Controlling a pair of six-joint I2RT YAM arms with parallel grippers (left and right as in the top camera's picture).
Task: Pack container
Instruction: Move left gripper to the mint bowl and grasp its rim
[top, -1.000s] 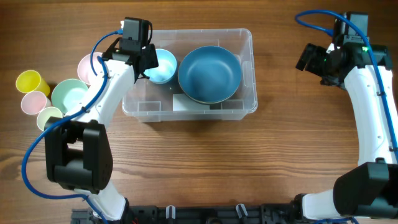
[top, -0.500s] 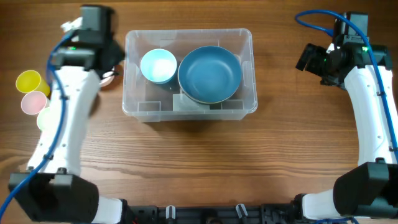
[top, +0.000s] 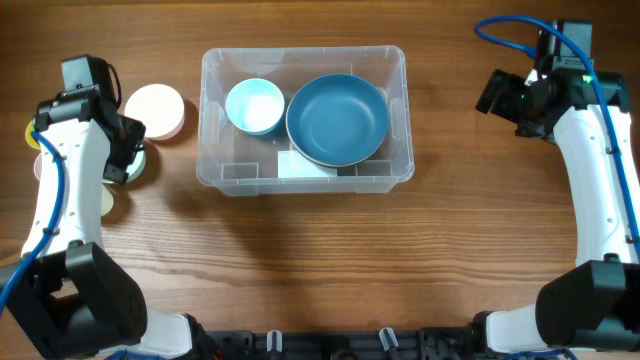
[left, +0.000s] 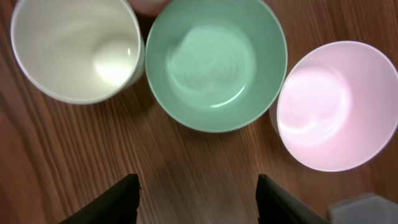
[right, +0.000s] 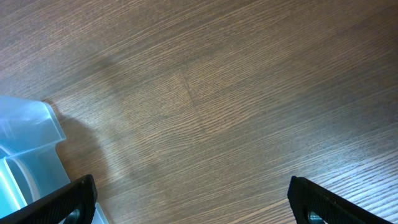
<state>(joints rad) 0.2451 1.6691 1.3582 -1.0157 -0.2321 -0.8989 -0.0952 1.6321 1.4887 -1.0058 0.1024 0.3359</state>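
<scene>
at the middle of the counter (top: 320, 260): two bowls packed, more waiting

the container (top: 225, 165) holds a big blue bowl (top: 337, 120) and a pale blue bowl (top: 254, 106). left pincer (left: 196, 199) gapes empty above the green bowl (left: 216, 62), pink bowl (left: 329, 102) and cream cup (left: 74, 46), all unpacked; right pincer (right: 193, 205) gapes empty too.

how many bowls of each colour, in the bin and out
light blue bowl, in the container: 1
dark blue bowl, in the container: 1
pink bowl, outside: 1
green bowl, outside: 1
total: 4
</scene>
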